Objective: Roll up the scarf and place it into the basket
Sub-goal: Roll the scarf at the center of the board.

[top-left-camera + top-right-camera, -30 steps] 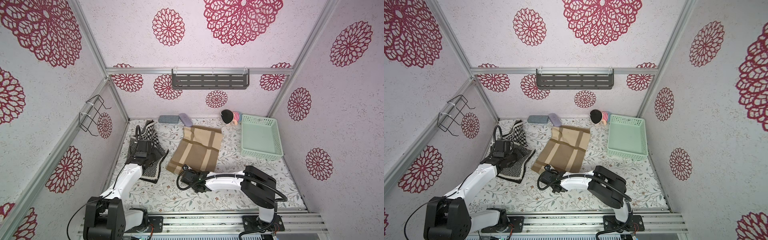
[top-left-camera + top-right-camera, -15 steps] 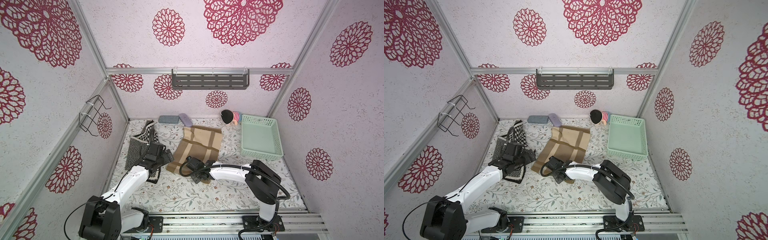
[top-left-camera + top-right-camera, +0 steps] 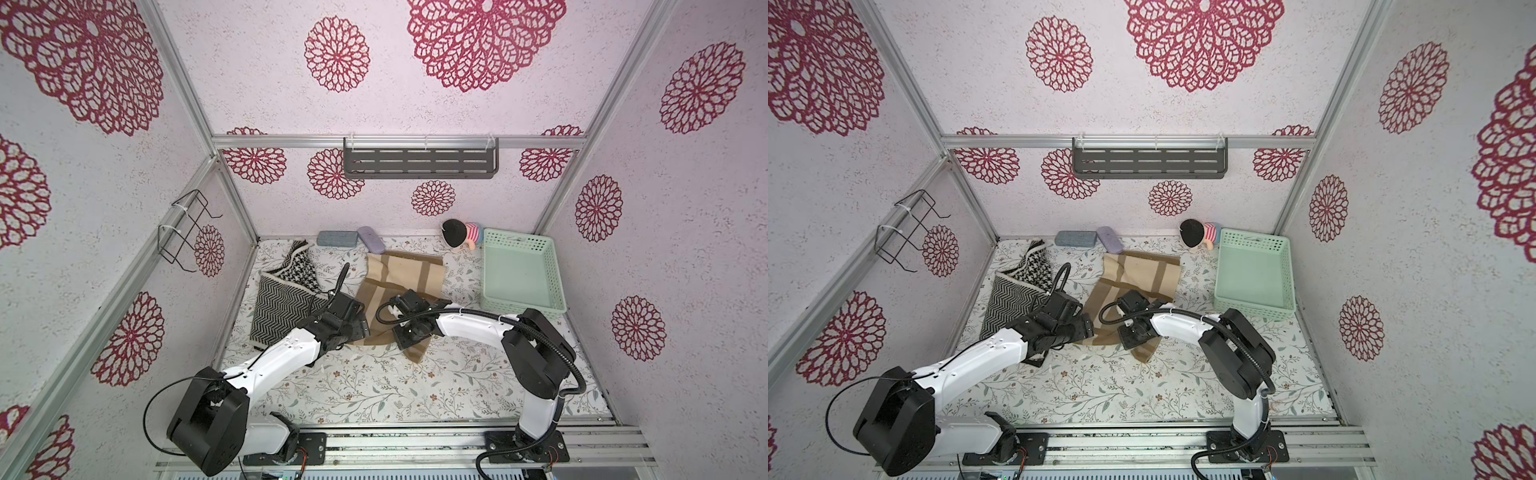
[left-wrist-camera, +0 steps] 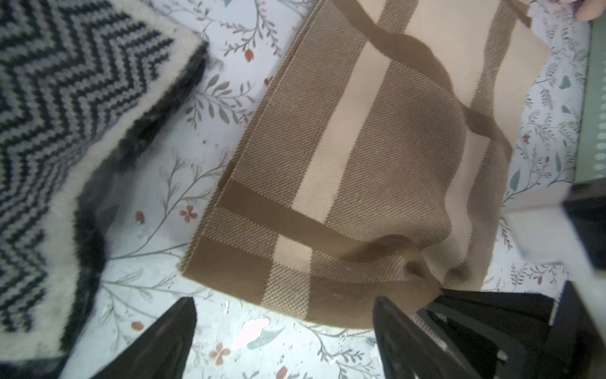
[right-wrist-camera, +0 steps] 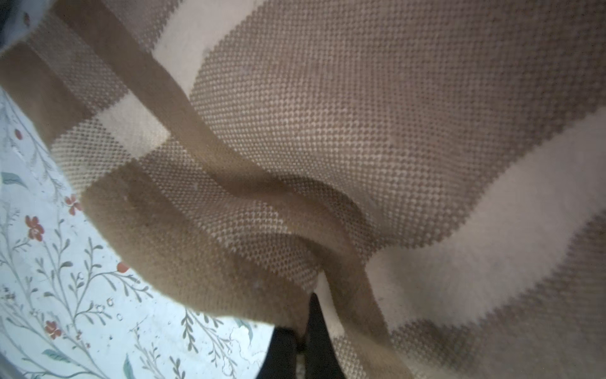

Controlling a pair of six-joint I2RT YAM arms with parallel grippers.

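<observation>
The tan striped scarf lies spread just beside the basket. The right gripper is clamped on its edge, bunching a fold. The left gripper gapes wide at the corner farthest from the basket, perhaps brushing the cloth.

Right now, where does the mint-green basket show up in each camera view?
Both top views: the basket at the table's far right, beside the plush doll.
Left wrist: a green sliver at the frame's edge, past the tan scarf.
Right wrist: not in it.
Shared landmark: the tan scarf, in all four.
</observation>
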